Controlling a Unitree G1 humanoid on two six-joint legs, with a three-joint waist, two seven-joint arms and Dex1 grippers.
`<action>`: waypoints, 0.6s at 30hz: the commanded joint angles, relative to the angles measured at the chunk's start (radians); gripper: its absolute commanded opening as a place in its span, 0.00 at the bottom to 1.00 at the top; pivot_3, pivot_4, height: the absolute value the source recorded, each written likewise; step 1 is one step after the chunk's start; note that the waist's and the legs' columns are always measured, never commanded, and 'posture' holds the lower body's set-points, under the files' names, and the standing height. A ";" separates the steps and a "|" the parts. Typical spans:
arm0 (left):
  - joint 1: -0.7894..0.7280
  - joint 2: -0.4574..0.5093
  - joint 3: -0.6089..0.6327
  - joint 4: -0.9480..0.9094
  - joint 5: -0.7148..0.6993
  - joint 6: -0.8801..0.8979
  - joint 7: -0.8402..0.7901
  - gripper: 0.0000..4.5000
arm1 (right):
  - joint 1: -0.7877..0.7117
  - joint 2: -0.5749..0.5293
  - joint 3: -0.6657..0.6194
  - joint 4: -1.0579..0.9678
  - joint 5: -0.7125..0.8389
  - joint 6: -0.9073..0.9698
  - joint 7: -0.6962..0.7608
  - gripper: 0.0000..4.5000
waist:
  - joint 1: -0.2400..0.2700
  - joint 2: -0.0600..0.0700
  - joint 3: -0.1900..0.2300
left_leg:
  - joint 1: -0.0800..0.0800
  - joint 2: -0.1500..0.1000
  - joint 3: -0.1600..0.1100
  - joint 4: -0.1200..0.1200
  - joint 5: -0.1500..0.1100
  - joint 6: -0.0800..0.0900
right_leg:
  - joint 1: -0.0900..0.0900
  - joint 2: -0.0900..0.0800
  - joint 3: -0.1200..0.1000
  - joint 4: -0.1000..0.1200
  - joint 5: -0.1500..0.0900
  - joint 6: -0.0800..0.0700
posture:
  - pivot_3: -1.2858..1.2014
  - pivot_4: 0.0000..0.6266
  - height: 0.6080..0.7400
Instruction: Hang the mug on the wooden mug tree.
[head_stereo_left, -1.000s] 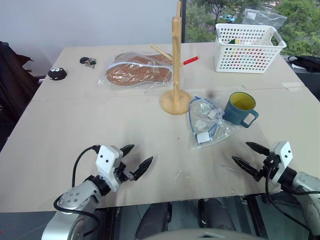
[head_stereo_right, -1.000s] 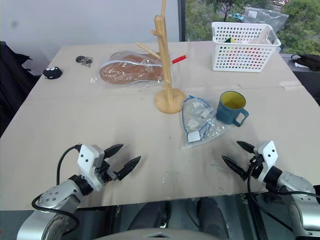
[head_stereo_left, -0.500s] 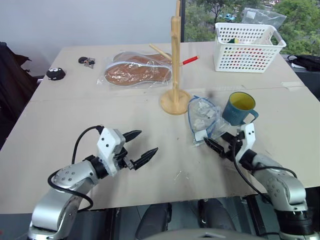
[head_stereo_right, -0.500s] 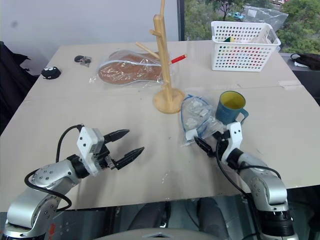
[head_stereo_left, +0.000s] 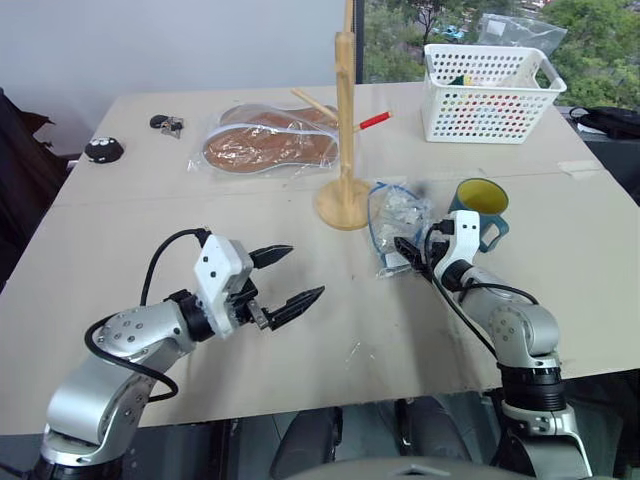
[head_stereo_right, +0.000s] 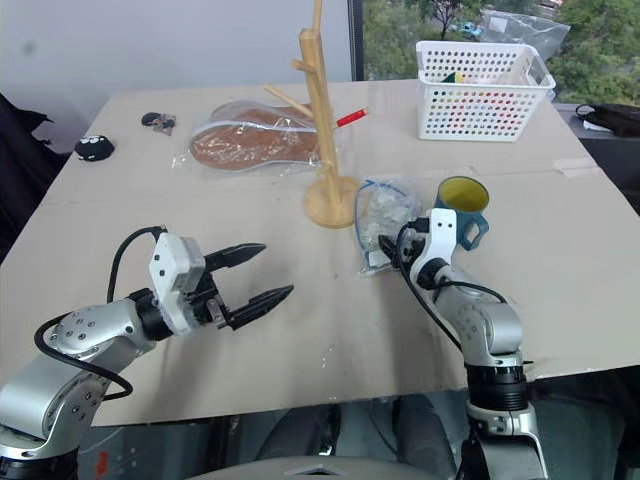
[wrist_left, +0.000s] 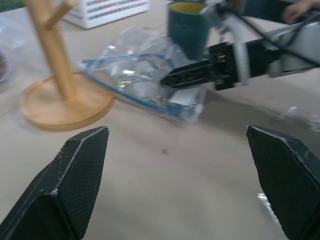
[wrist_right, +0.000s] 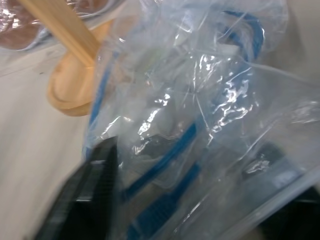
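While the left pincer is hovering above the near-left part of the counter with its two black fingers spread wide and nothing between them, the right pincer is pushing its fingers against a clear plastic bag with blue trim, and the wrist view is showing the bag pressed around those fingers; whether they are gripping it or merely poking into it, I cannot tell. Just beside the right wrist, on its far-right side, the mug is standing upright on the counter, yellow inside showing, handle turned toward the right edge, untouched by either pincer. Toward the middle of the counter the wooden mug tree is standing on its round base, the bag lying just beside that base. Nearer the far edge a bagged brown item is lying, and a white perforated basket is sitting by the far-right corner
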 joint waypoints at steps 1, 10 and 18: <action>0.006 0.040 0.034 -0.030 -0.036 0.001 -0.052 1.00 | -0.012 -0.001 0.000 0.014 -0.017 -0.007 0.001 0.31 | -0.001 0.000 0.000 | 0.000 0.000 0.000 0.000 0.000 0.000 | 0.000 0.000 0.000 0.000 0.000 0.000 | 0.52 0.24 1.00; -0.004 0.061 0.038 -0.010 -0.054 0.002 -0.084 1.00 | -0.005 -0.015 0.009 -0.005 -0.014 -0.030 0.047 0.01 | -0.003 0.000 0.000 | 0.002 0.000 0.000 0.000 -0.002 0.004 | 0.001 0.000 0.000 0.001 0.000 0.000 | 0.52 0.24 1.00; -0.050 0.074 0.055 0.001 -0.096 0.014 -0.123 1.00 | 0.077 -0.213 -0.004 -0.247 0.204 0.036 0.384 0.01 | -0.001 0.003 0.002 | 0.000 0.000 0.000 0.000 -0.002 0.004 | 0.000 0.000 0.000 -0.001 0.000 0.000 | 0.52 0.24 1.00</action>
